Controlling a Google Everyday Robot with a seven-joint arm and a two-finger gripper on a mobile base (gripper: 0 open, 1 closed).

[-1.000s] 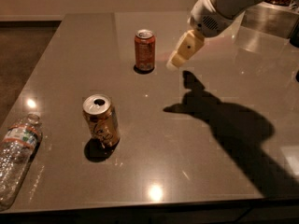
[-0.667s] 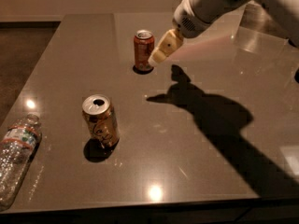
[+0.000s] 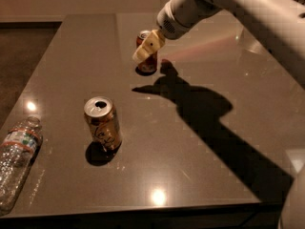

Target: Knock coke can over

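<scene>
Swung left from 3 o'clock of coke can (image 3: 150,64); hand (image 3: 143,53) now across can's front, touching or just beside. Open or closed: open. Still upright, toward 12 o'clock on surface (image 3: 86,42). Needs push toward 9 o'clock.

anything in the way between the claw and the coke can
Nothing visible. The claw is right at the coke can, overlapping its upper part in this view; whether they touch is unclear. The gold can and the plastic bottle are well off, at the near left of the table.
</scene>
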